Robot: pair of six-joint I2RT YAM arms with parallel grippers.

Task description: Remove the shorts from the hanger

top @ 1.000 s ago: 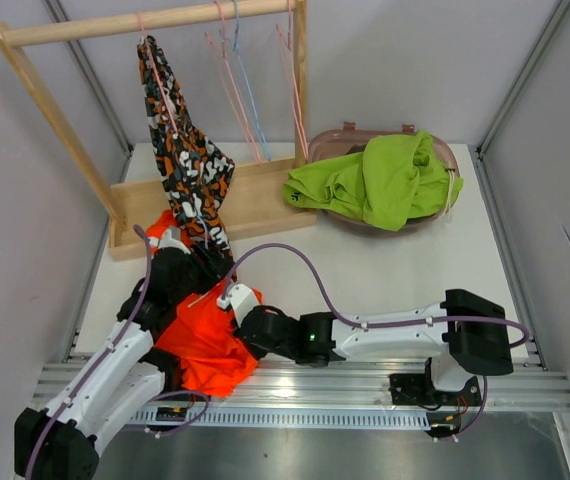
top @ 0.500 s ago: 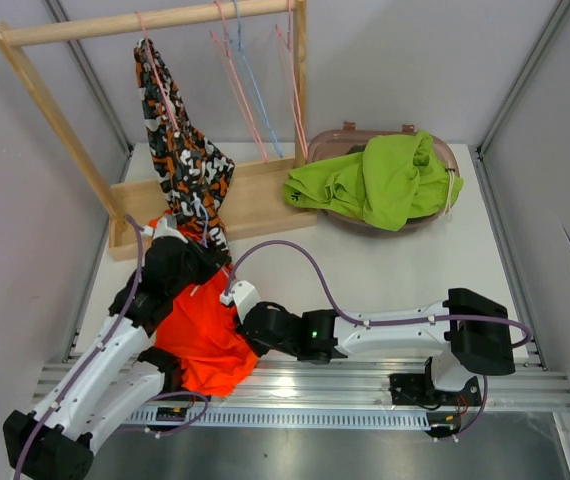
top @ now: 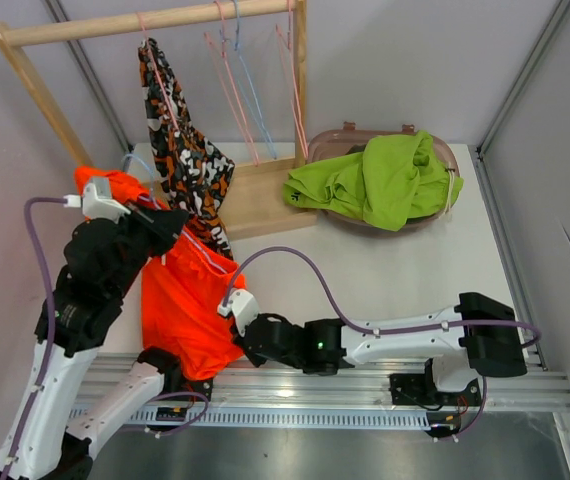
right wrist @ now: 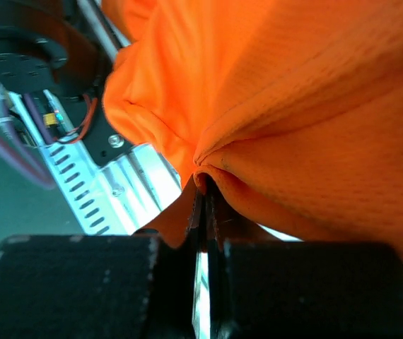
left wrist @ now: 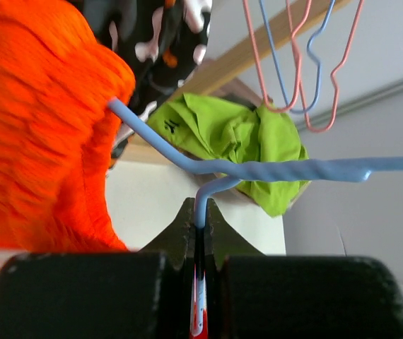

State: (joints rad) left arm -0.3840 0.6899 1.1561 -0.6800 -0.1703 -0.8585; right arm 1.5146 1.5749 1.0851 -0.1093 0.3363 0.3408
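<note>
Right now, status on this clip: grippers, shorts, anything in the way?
Left gripper shut on blue hanger. Right gripper shut on orange shorts, low down. Shorts not yet off hanger. Camouflage shorts hang close beside.

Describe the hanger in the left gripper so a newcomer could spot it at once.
Start at the wooden rack, back left. In front of it, the left gripper pinches a pale blue wire hanger near its twisted neck. It alone is off the rail, threaded through orange shorts.
</note>
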